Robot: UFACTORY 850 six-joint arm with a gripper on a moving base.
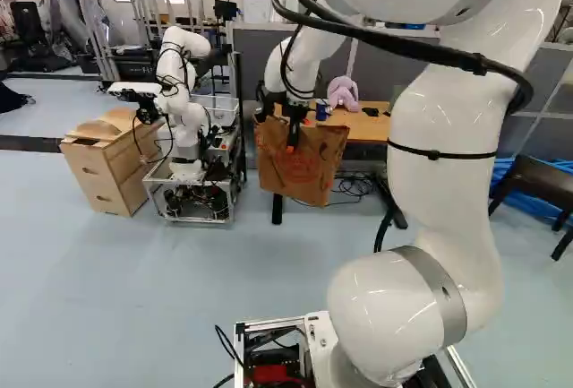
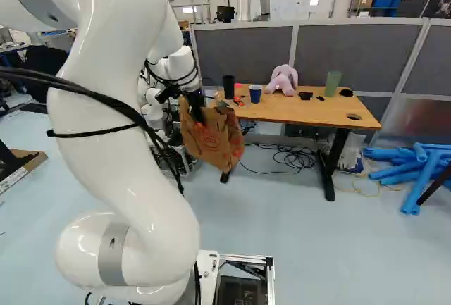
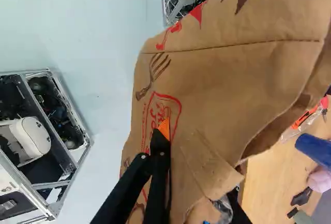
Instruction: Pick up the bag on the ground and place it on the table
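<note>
- Clasps the printed paper bag [image 2: 206,139] by its wall with the end effector [image 1: 293,137].
- Suspends it above the floor [image 1: 179,298], by the near left end of the surface [image 2: 317,111].

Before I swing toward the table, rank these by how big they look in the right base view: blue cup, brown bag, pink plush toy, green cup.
Largest to smallest:
1. Brown bag, clearly the biggest
2. Pink plush toy
3. Green cup
4. Blue cup
</note>
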